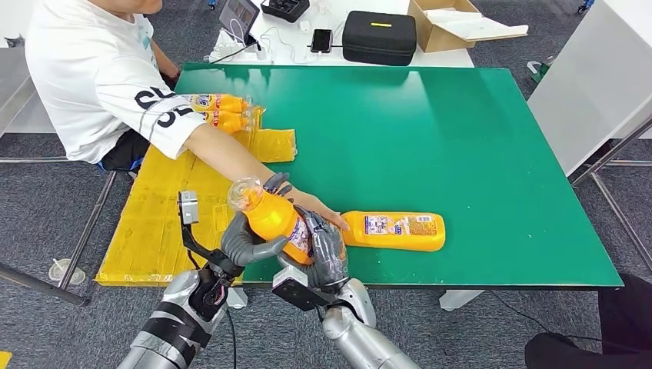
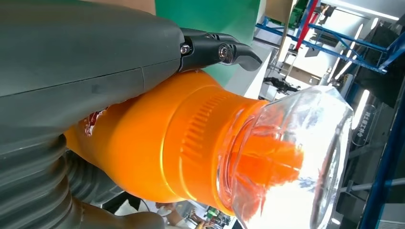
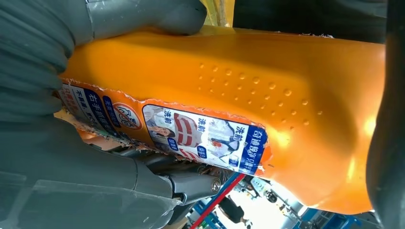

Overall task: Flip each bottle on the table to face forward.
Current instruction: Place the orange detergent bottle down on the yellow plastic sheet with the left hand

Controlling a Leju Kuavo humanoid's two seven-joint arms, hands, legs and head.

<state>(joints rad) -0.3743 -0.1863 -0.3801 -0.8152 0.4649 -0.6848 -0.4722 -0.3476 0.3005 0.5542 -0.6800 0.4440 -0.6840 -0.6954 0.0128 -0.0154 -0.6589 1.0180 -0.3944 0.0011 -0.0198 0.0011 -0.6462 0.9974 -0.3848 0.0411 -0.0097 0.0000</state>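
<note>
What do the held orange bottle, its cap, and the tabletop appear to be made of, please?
Orange bottle: apparently opaque plastic with a slight sheen; moulded dimples show in the right wrist view, and the label looks like printed paper or film with torn edges. Clear cap: transparent glossy plastic, probably, showing bright reflections. Green table: a smooth, slightly glossy surface; its material is unclear.

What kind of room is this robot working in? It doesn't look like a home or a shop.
Probably a robot test lab or workshop. A green work table stands on grey carpet, a second table behind holds a black equipment case, phone and cables, and a seated person feeds it orange bottles.
</note>
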